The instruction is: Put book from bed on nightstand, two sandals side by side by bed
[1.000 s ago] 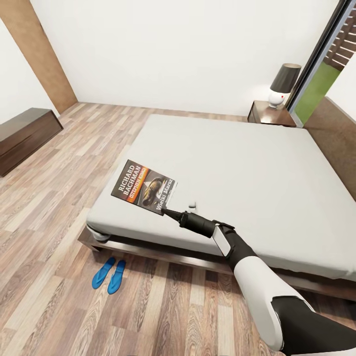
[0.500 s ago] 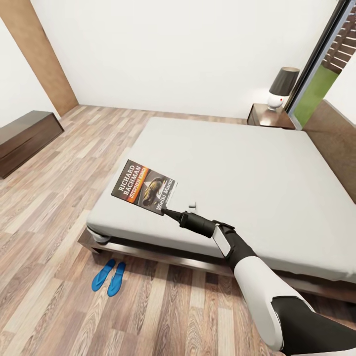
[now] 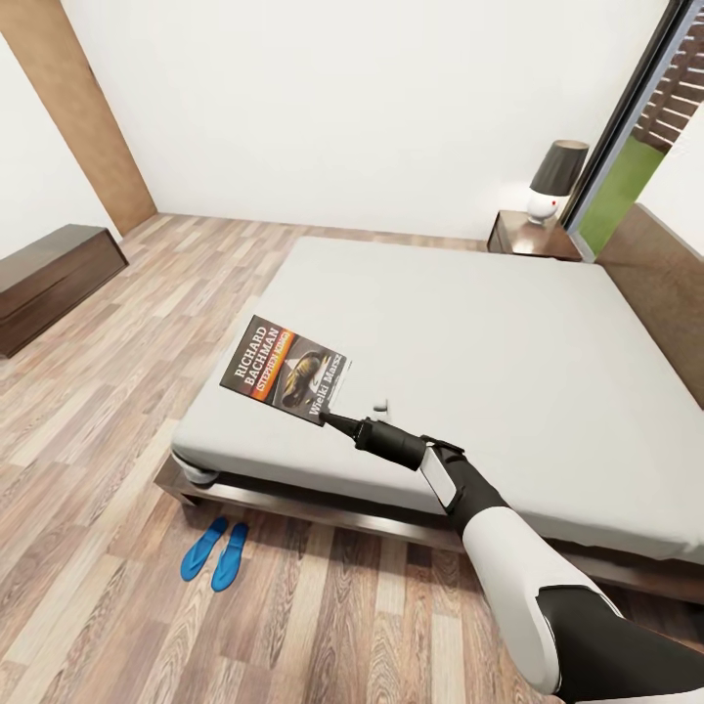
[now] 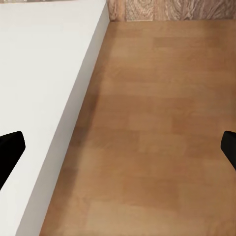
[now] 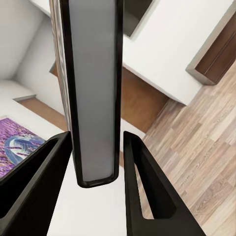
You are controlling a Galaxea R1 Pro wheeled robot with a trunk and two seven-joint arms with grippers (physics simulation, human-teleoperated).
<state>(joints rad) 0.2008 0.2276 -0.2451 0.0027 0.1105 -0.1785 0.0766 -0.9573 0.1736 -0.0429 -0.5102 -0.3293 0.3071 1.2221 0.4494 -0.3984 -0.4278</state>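
- Head view: right gripper [image 3: 327, 419] is clamped on the near corner of the book [image 3: 286, 368], which is held up off the bed [image 3: 508, 332], above its near left part. Grip is on one corner only, so my read is the book could pivot or slip out on a fast swing.
- Nightstand [image 3: 533, 236] sits at the far right, past the whole mattress, with a lamp [image 3: 554, 181] on top. Bare top area looks small; setting the book down carelessly could knock the lamp or leave the book overhanging the edge.
- Sandals [image 3: 215, 552] lie side by side on the floor, just near the bed's near left corner, apart from the frame. Driving the base past that corner could run them over.
- Open floor on the left up to the dresser [image 3: 54, 277]; plenty of room there. Right side is tight between the bed and the window wall.
- Left wrist view: left gripper's fingertips [image 4: 11, 150] stand wide apart with nothing between them, over wood floor beside a white edge I can't identify.
- Right wrist view: the book [image 5: 93, 88] is seen edge-on, squeezed between both fingers [image 5: 147, 182]. Hold sits near the book's end, so there's little margin if it slides.
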